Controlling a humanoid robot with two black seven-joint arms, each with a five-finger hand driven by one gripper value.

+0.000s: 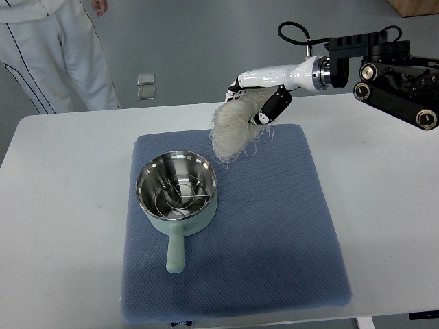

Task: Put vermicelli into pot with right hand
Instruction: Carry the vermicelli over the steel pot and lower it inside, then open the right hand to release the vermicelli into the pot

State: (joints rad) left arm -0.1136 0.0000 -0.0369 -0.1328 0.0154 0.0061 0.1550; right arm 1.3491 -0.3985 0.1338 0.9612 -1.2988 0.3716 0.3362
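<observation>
Overhead, the right robot hand (259, 96) clutches a pale, wispy vermicelli (233, 127) bundle just beyond the green-handled steel pot (177, 195), which sits on a blue mat (274, 226) covering the white surface (62, 205).

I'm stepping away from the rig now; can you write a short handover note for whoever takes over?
Right hand: shut on the vermicelli, held in the air above the blue mat, just beyond the pot's far right rim.
Left hand: not in view.
Pot: on the mat, handle toward the robot, a wire rack inside, no vermicelli in it.
Done: vermicelli picked up.
Left: carry it over the pot and release.
</observation>
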